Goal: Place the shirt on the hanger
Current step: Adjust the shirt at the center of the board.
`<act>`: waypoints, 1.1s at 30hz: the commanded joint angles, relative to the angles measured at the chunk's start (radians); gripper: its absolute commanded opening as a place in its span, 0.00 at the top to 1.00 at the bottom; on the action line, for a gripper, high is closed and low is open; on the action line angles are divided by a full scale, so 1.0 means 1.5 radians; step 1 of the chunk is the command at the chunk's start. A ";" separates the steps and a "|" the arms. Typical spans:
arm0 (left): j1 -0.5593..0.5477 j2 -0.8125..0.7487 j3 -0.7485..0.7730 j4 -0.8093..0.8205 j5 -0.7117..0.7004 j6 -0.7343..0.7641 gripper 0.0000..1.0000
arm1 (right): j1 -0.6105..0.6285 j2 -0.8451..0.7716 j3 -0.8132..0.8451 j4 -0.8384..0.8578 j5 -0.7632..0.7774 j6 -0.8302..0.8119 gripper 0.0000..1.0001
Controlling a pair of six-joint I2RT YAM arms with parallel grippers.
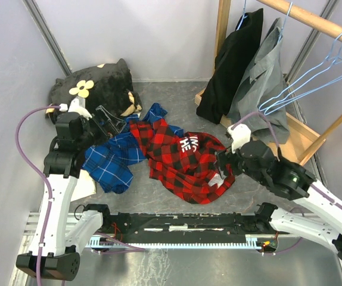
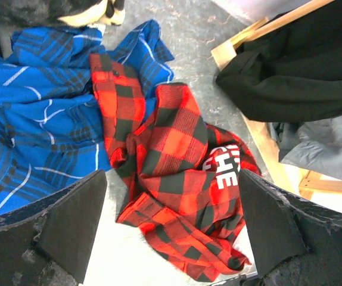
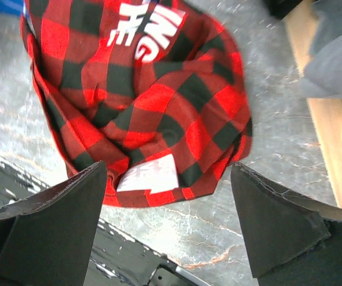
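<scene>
1. Two crumpled plaid flannels: the shirt (image 1: 186, 158), red-and-black, lies on the grey surface (image 1: 177, 98), touching a blue shirt (image 1: 114, 161).
2. Thin wire hanger (image 1: 311, 83) hangs on a wooden rail (image 1: 320, 24).
3. Both left jaws and right jaws stand spread, empty.

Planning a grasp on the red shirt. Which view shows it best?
The left wrist view: the red shirt fills the middle, sharp and nearly whole, crumpled, one end lying on the blue shirt. The top view shows all of it, but small. The right wrist view shows only its near part, with the lettering cut off at the top.
</scene>
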 commanded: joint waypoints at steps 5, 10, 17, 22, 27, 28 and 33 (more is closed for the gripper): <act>-0.002 -0.021 -0.002 0.018 -0.012 0.052 0.03 | 0.000 0.081 0.107 -0.006 0.096 0.029 0.08; -0.002 -0.025 -0.008 0.006 -0.025 0.062 0.03 | 0.000 0.086 0.082 0.043 0.100 0.050 0.08; -0.002 -0.023 -0.038 0.014 -0.018 0.059 0.03 | 0.000 0.116 0.079 0.046 0.123 0.084 0.06; -0.002 -0.025 -0.073 0.034 -0.014 0.066 0.03 | 0.000 0.149 0.085 0.048 0.137 0.126 0.05; -0.002 -0.021 -0.106 0.060 0.010 0.082 0.03 | 0.000 0.188 0.105 0.039 0.167 0.172 0.05; -0.002 -0.022 -0.111 0.068 0.017 0.085 0.03 | 0.000 0.197 0.107 0.039 0.163 0.175 0.05; -0.002 -0.029 -0.138 0.102 0.047 0.108 0.03 | 0.000 0.246 0.118 0.019 0.134 0.191 0.05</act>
